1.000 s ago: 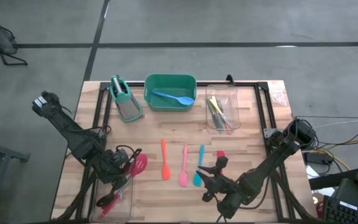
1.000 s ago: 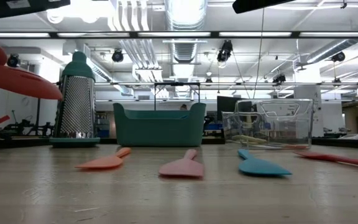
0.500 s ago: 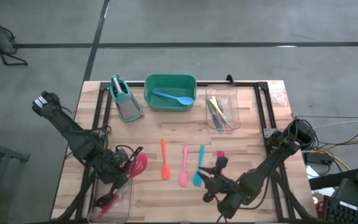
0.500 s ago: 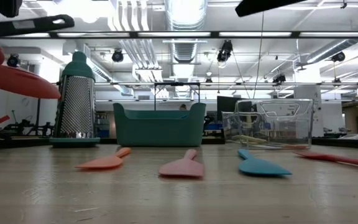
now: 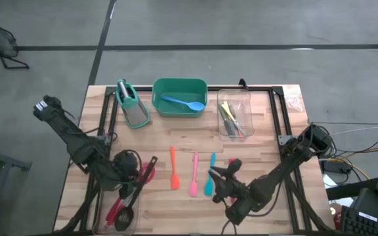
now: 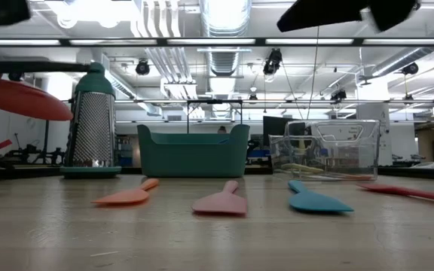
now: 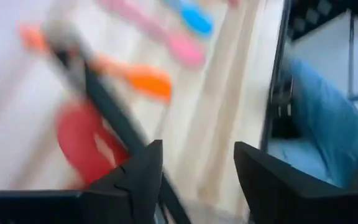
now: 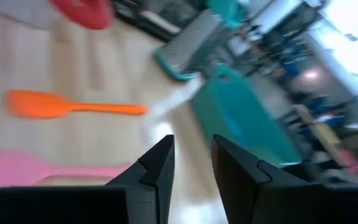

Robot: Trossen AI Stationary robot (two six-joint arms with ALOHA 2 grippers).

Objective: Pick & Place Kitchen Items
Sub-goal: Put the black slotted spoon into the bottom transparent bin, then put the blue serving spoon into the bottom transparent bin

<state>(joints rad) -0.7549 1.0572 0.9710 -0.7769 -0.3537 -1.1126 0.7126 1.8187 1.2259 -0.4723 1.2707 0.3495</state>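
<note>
At the table's front left, the left hand (image 5: 131, 172) hovers with its fingers spread over a clear bin (image 5: 112, 223) holding a black ladle (image 5: 136, 192) and a red spatula (image 5: 142, 176). Mid-table lie an orange spatula (image 5: 173, 172), a pink spatula (image 5: 194, 178) and a blue spatula (image 5: 209, 177) side by side. The right hand (image 5: 220, 183) hangs just beside the blue one, fingers parted a little, empty. For a clean pick, lower squarely astride the slim handle, then close. The green tub (image 5: 180, 96) already holds a blue spoon (image 5: 184, 103).
</note>
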